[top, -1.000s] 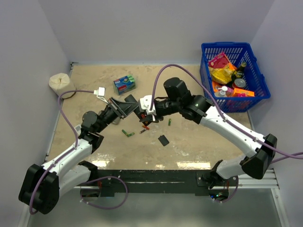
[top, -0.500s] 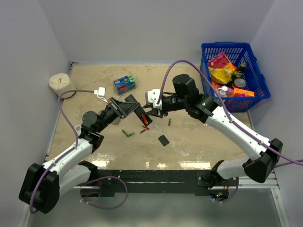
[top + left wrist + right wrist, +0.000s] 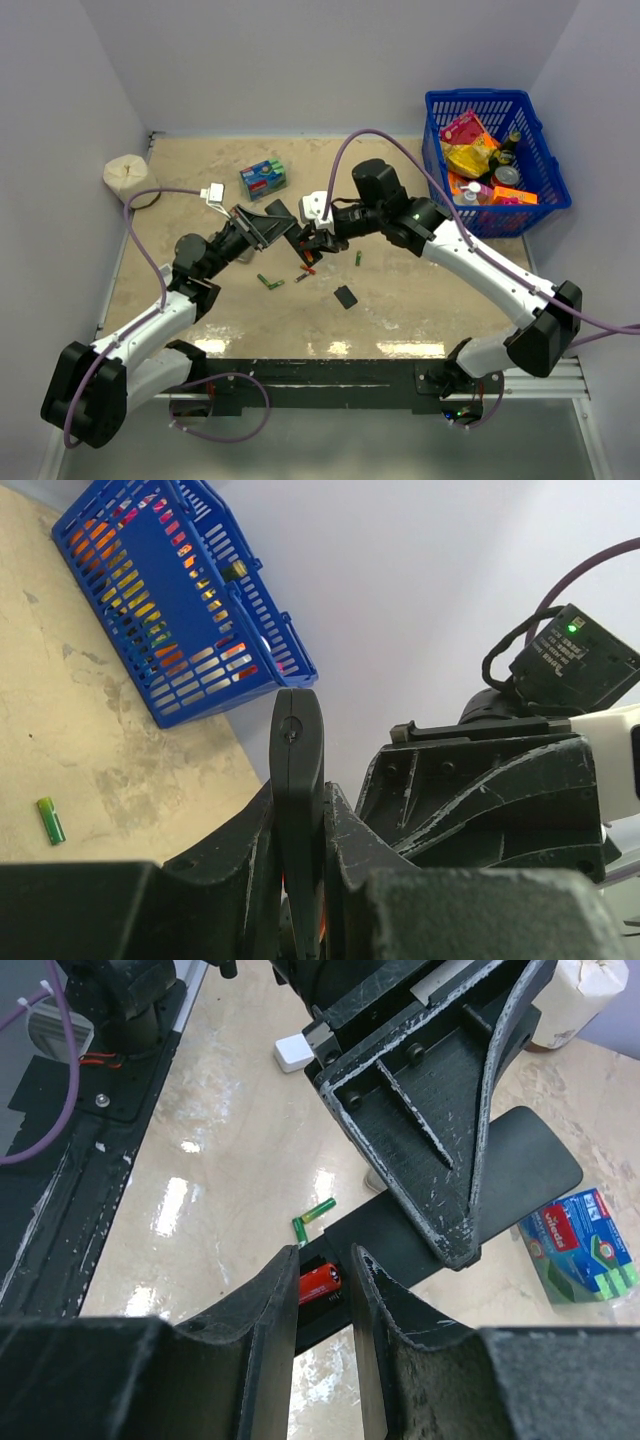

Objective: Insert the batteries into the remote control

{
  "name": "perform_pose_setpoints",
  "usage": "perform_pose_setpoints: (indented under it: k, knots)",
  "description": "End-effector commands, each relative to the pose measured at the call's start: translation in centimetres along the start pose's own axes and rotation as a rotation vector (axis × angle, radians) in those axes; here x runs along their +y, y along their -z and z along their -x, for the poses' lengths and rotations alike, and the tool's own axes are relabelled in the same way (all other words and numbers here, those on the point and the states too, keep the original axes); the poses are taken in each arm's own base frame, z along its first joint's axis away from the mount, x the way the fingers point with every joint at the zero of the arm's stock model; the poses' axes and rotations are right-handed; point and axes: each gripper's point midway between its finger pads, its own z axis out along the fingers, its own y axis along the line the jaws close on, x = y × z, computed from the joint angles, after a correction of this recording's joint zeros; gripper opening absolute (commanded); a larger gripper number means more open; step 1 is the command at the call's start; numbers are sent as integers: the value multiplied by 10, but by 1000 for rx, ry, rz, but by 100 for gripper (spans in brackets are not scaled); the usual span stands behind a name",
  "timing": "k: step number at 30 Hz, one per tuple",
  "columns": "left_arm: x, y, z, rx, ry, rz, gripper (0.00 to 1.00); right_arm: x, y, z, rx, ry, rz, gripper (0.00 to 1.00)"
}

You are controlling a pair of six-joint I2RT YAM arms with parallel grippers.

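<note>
My left gripper point(image 3: 270, 226) is shut on the black remote control point(image 3: 290, 238) and holds it off the table. It shows edge-on between the fingers point(image 3: 297, 770). The remote's battery compartment is uncovered, and one orange-red battery point(image 3: 320, 1283) lies inside it. Right over that end of the remote point(image 3: 470, 1195), my right gripper point(image 3: 323, 1255) has its jaws a little apart with nothing gripped between them. Loose on the table lie two green batteries point(image 3: 318, 1210) point(image 3: 299, 1230), another green one point(image 3: 359, 258) and an orange-red one point(image 3: 308, 268). The black back cover point(image 3: 346, 297) lies nearer the front.
A blue basket point(image 3: 495, 160) full of packets and bottles stands at the back right. A blue-green packet point(image 3: 263, 178) lies at the back, with a white adaptor point(image 3: 213, 193) and a white roll point(image 3: 128, 172) to the left of it.
My right gripper drew back up and to the right, then came back down over the remote's open end. The left arm and the remote stayed put.
</note>
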Motion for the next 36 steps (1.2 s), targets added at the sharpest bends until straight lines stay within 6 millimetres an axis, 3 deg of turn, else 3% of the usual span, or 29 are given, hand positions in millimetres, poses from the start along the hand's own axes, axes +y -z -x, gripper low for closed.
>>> perform_pose_setpoints:
  k: [1, 18, 31, 36]
  knots:
    - [-31, -6, 14, -27, -42, -98, 0, 5, 0, 1, -15, -12, 15, 30]
    - [-39, -11, 19, -41, -35, -130, 0, 19, -8, -6, -24, -62, 107, 13]
    - [-52, -5, 37, -132, 1, -153, 0, 27, -13, -36, 43, -103, 109, 12]
    - [-54, -2, 42, -164, 28, -151, 0, 21, -11, -36, 21, -102, 50, 12]
